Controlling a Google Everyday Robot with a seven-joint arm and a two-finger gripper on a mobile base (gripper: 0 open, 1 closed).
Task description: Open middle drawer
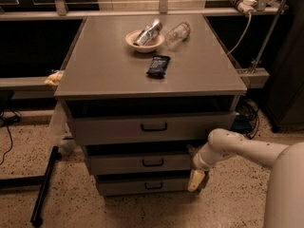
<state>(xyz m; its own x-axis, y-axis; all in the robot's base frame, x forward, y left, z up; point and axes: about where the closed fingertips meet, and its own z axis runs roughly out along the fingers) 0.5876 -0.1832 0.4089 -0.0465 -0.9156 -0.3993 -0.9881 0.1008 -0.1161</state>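
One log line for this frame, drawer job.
gripper: low, at right end of middle drawer front | handle: untouched, gripper well right of it

We find the gripper [195, 174] at the right end of the middle drawer [137, 163], covering that corner; the arm [247, 148] runs off the right and bottom edges.

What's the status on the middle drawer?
Gripper low at cabinet right front corner. Middle drawer: handle untouched. Bowl and packet sit on top.
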